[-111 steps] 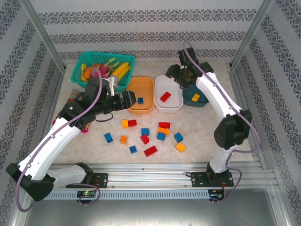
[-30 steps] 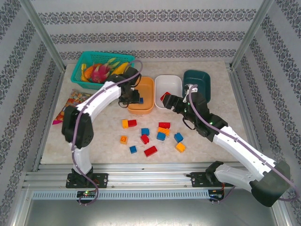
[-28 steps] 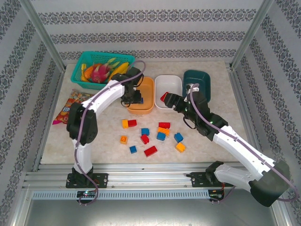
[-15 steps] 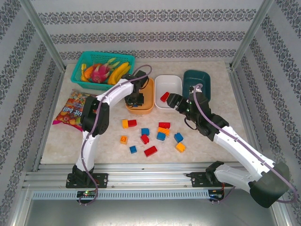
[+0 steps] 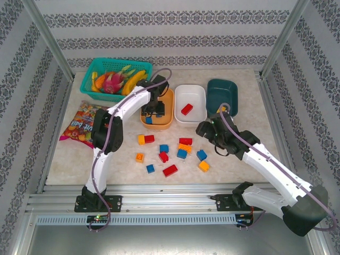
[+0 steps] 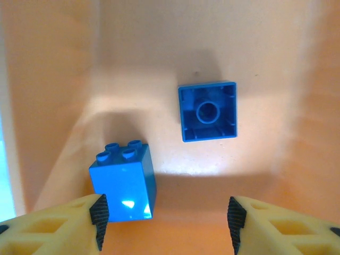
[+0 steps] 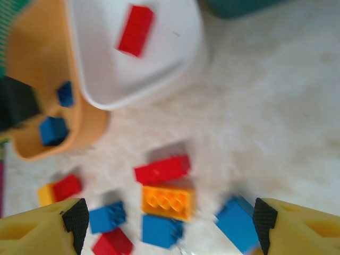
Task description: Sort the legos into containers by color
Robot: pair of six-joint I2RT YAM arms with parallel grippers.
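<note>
Blue on orange: an upturned blue brick [image 6: 208,111] lies hollow side up on the floor of the orange tray [image 6: 58,79]. A second blue brick [image 6: 125,183] sits near it, studs showing at its far end, just beside one pad of the left tool [image 6: 166,223]. That tool hangs right over the pair, fingers spread, nothing between them. Next door, the white tray [image 5: 199,94] carries a single red brick [image 5: 186,109]. Beyond it, the dark teal tray [image 5: 226,87] shows a bit of yellow at its near edge, half hidden by the right arm's cable. In front of the trays, loose bricks [image 5: 170,170] in red, blue and orange-yellow lie scattered on the tabletop [image 5: 119,164]. The right tool [image 7: 170,218] hovers above that scatter, fingers wide apart and empty. Below it, a loose red brick [image 7: 162,169] lies just beside a loose orange brick [image 7: 167,201]. Out at the back left corner stands a teal mesh basket [image 5: 117,60] of fruit. A colourful snack bag [image 5: 79,126] lies by the left edge.
</note>
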